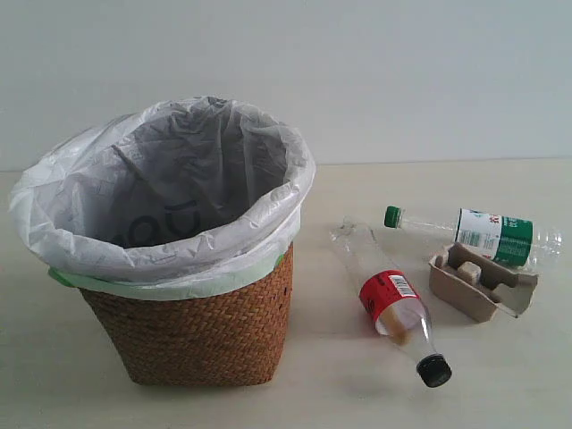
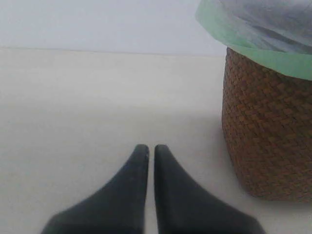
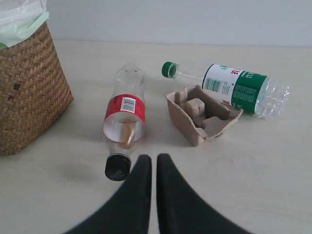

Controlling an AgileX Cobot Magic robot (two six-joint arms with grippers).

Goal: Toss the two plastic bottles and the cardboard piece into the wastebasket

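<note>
- Red-label bottle (image 1: pixel 393 308), green-label bottle (image 1: pixel 492 234): two bottles, lying on surface (image 1: pixel 89 393).
- Cardboard piece (image 1: pixel 478 281): one, between them.
- Wastebasket (image 1: pixel 197 331): one.
- Left claw (image 2: pixel 151 148), right claw (image 3: pixel 153 158): pressed together.

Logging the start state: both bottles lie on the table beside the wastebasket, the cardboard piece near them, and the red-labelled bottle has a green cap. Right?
Not quite. The red-labelled bottle has a black cap, as the right wrist view shows; the green cap is on the green-labelled bottle. Both bottles do lie on the table beside the wastebasket, the cardboard piece near them.
</note>
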